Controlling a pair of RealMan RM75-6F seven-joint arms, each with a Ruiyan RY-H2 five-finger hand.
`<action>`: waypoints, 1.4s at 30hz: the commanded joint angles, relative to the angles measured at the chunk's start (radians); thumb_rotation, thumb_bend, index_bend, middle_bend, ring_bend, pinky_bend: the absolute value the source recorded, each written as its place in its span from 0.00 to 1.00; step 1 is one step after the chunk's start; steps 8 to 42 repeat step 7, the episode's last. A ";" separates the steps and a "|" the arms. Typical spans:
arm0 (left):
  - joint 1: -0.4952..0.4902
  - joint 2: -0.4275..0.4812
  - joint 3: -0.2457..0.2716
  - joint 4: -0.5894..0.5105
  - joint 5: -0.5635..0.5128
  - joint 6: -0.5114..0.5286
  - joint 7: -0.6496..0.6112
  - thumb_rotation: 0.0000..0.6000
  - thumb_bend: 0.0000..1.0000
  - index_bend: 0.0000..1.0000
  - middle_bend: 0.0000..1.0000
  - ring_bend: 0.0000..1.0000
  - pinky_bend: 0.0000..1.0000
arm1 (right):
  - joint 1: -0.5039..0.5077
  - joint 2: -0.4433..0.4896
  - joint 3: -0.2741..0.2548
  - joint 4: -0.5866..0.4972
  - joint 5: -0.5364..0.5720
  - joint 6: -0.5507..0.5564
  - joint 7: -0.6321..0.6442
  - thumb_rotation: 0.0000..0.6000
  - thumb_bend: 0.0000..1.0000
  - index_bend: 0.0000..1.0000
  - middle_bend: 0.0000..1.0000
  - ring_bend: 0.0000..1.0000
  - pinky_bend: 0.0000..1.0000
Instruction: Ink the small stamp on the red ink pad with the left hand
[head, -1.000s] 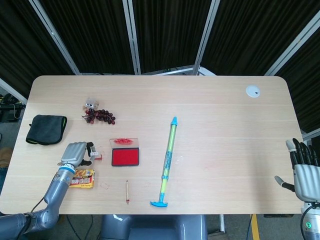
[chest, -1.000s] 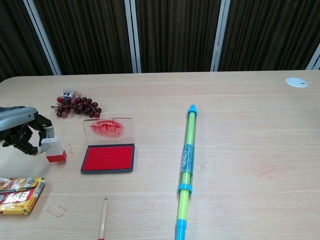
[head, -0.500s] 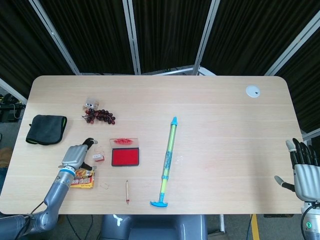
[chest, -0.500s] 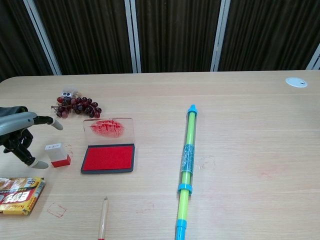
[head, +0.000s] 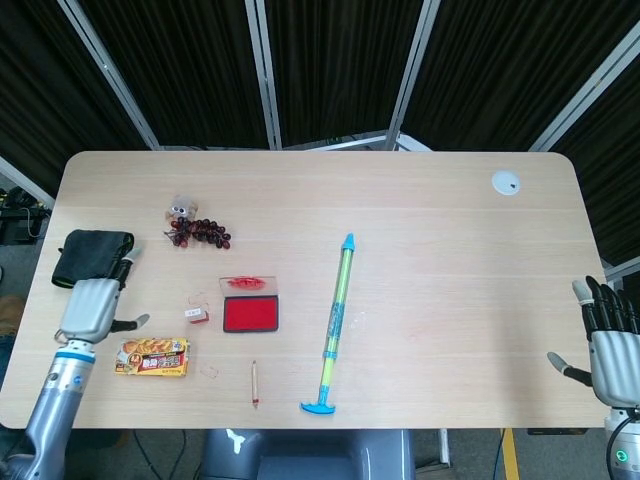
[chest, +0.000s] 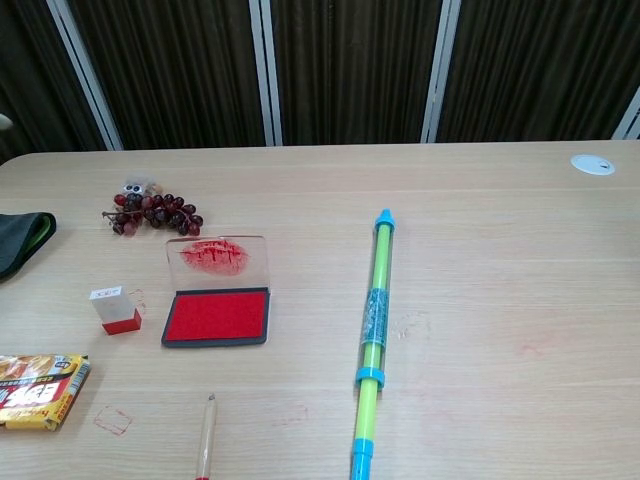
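Note:
The small stamp (head: 195, 316) (chest: 116, 309), white on top with a red base, stands alone on the table just left of the red ink pad (head: 250, 315) (chest: 217, 317). The pad's clear lid (chest: 217, 256), smeared red, lies open behind it. In the head view my left hand (head: 92, 304) hovers near the table's left edge, well left of the stamp, fingers apart and holding nothing. It is out of the chest view. My right hand (head: 608, 340) hangs off the table's right edge, fingers spread and empty.
A black cloth (head: 88, 256) lies just behind the left hand. A snack packet (head: 152, 356) sits in front of the stamp, a bunch of grapes (head: 198, 232) behind the pad. A pencil (head: 254, 383) and a long green-blue tube (head: 336, 322) lie to the right.
My left hand let go of the stamp, opened, and drew back to the left, out of the chest view. The stamp stays standing beside the pad. The right hand has not moved.

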 joint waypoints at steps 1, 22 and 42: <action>0.095 0.096 0.068 -0.066 0.087 0.096 -0.009 1.00 0.00 0.00 0.00 0.00 0.00 | -0.004 0.006 -0.004 -0.007 -0.013 0.010 0.011 1.00 0.00 0.00 0.00 0.00 0.00; 0.143 0.149 0.099 -0.106 0.129 0.121 0.014 1.00 0.00 0.00 0.00 0.00 0.00 | -0.008 0.014 -0.007 -0.011 -0.026 0.018 0.023 1.00 0.00 0.00 0.00 0.00 0.00; 0.143 0.149 0.099 -0.106 0.129 0.121 0.014 1.00 0.00 0.00 0.00 0.00 0.00 | -0.008 0.014 -0.007 -0.011 -0.026 0.018 0.023 1.00 0.00 0.00 0.00 0.00 0.00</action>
